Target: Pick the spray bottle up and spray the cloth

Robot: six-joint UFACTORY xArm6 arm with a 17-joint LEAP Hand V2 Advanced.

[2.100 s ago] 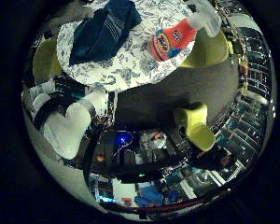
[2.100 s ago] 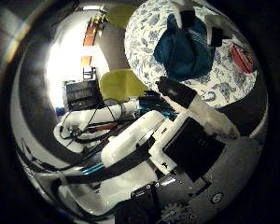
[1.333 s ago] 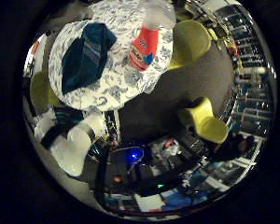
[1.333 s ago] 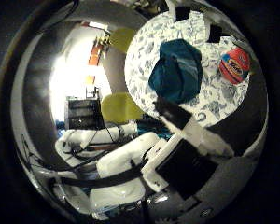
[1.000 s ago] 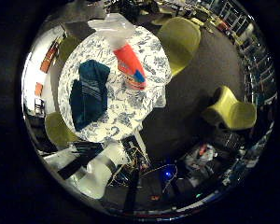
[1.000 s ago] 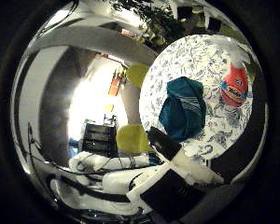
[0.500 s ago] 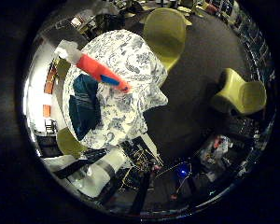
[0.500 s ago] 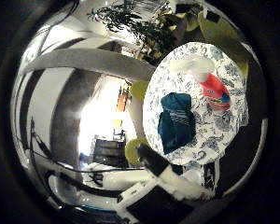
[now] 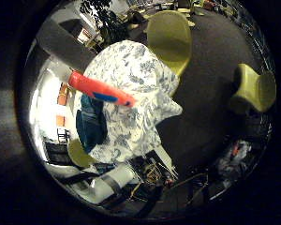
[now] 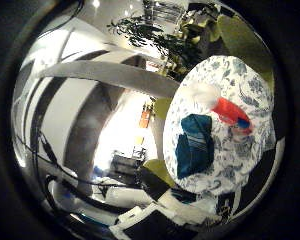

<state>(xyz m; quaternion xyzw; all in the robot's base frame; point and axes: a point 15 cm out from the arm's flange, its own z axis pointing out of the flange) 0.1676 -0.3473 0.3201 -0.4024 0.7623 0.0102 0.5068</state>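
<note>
- Round table [image 10: 250, 80] with a blue-and-white patterned covering fills the middle of the little finger side view and lies in the right half of the thumb side view for you; dark carpet [image 9: 210, 108] lies around it
- Your spray bottle [image 9: 100, 89] has an orange-red body with a blue patch, and in the little finger side view it cuts across the table, its body standing out over the patterned covering
- From the thumb side view you see the bottle's white head end toward ten o'clock of the red body, over the table's patterned covering
- Whether the bottle rests on the table or is lifted off it, you cannot tell from these views
- Your cloth [image 10: 194, 145] is dark teal and lies rumpled on the table, at about seven o'clock from the bottle in the thumb side view, near it but apart
- Yellow-green chair [image 9: 171, 35] stands just beside the table's edge; a second yellow-green chair [image 9: 253, 89] sits well apart on the carpet
- White arm segments [image 9: 105, 183] show beyond the table's rim
- Leafy plant [image 10: 150, 37] stands past the table in the thumb side view
- Your right hand: no finger is clearly shown, so you cannot tell how far open it is or whether it has hold of anything
</note>
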